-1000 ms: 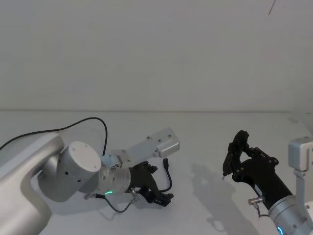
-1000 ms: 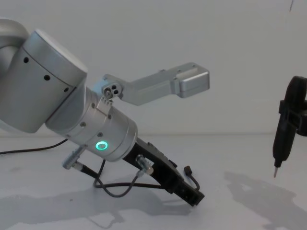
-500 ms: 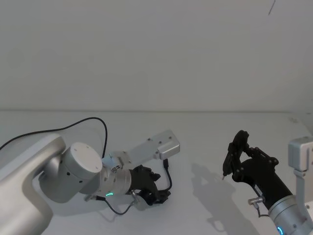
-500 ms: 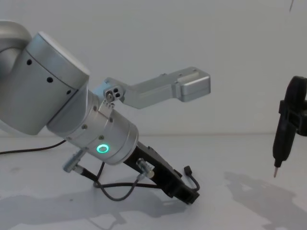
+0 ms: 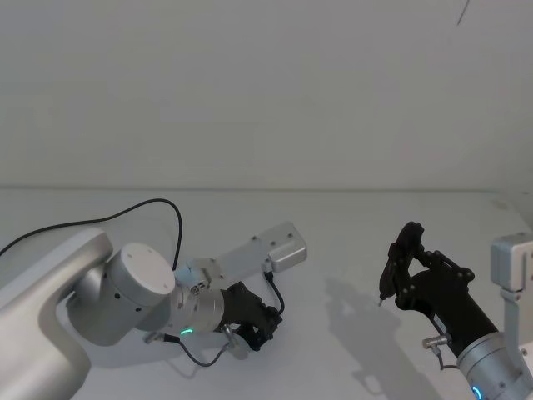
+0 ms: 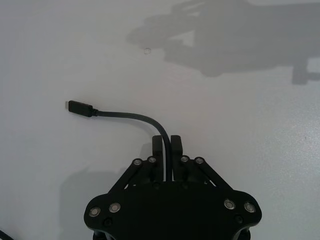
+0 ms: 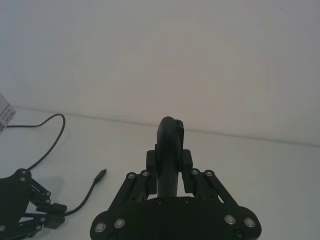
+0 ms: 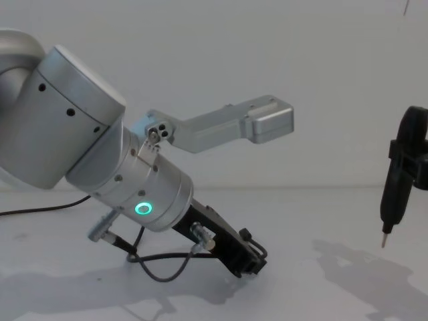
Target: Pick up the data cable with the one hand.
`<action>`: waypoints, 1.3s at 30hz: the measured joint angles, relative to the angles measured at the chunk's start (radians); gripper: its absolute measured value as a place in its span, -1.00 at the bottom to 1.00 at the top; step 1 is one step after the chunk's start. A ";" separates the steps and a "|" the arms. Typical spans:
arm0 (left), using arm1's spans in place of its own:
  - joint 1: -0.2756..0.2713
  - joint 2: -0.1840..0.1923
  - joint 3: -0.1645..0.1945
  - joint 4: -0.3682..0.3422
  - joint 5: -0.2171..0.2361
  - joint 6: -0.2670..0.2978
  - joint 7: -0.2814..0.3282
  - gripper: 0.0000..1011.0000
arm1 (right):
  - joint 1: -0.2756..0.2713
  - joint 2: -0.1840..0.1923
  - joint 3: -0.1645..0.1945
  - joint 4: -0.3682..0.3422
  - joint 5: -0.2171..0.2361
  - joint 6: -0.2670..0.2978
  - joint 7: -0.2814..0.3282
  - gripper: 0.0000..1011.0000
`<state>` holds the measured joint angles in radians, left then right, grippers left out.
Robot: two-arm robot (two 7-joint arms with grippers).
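Data cable (image 6: 125, 116) sits between left pincer's closing fingers, per wrist view.

Hidden under the black plates of the left gripper (image 6: 166, 142) in its wrist view: the data cable (image 6: 125, 115) beyond the fingers. Cut off at the left edge of the head and chest views: the cable's far run, with much of the left arm (image 5: 50, 292). Cropped by the chest view's right edge: the right gripper (image 8: 404, 159) around the pen-like tool (image 8: 393, 200), tip too small to tell in detail.
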<state>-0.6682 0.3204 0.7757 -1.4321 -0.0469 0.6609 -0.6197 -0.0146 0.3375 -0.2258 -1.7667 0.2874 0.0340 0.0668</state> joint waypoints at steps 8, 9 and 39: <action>0.003 0.004 0.000 -0.003 0.003 -0.015 -0.005 -0.91 | 0.000 0.000 0.000 0.000 0.000 0.000 0.000 -0.45; 0.004 0.008 0.001 -0.006 0.004 -0.025 -0.008 -0.91 | 0.000 0.000 0.001 0.000 0.000 0.000 0.000 -0.45; 0.000 0.135 0.043 -0.062 0.027 -0.477 -0.150 -0.91 | -0.017 0.076 0.127 -0.125 0.109 0.001 0.126 -0.45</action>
<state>-0.6679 0.4555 0.8189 -1.4942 -0.0204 0.1839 -0.7700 -0.0318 0.4130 -0.0986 -1.8917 0.3968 0.0351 0.1929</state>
